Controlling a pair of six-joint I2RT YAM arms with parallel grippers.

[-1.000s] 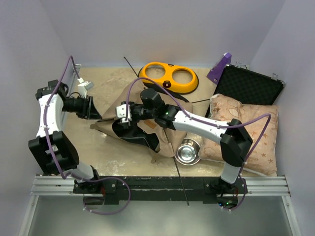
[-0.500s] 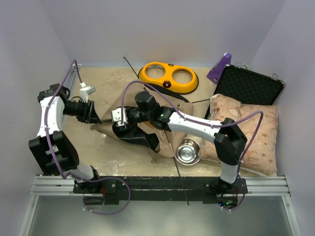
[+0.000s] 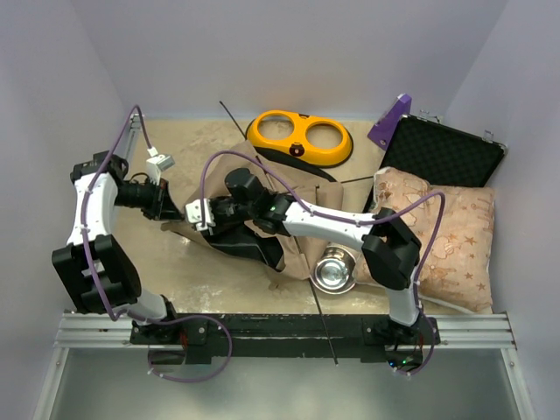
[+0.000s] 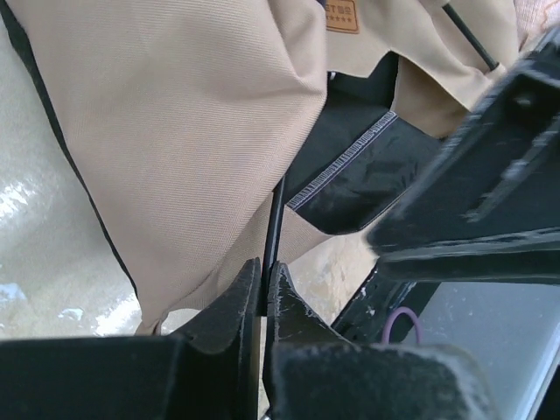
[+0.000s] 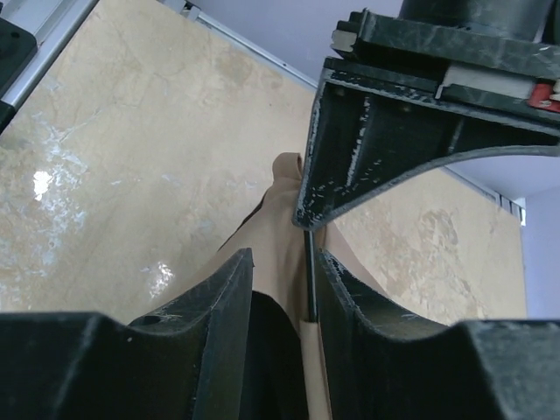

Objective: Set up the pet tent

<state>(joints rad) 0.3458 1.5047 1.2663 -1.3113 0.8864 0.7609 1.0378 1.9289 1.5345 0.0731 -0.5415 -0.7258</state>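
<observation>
Tan pet tent point(image 3: 296, 258) | left gripper point(image 4: 263, 284) clamps pole point(image 4: 274, 219) | right gripper point(image 5: 282, 256) astride

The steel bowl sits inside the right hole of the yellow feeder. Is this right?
No. The steel bowl stands apart from the yellow feeder, between the pet tent and the star-patterned cushion; both feeder holes are empty. The top external view shows it.

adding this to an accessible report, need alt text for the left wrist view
The left pincer is shut on a thin black pole that emerges from the tan pet tent fabric above it. Its black lining and a small brown label show behind.
</observation>
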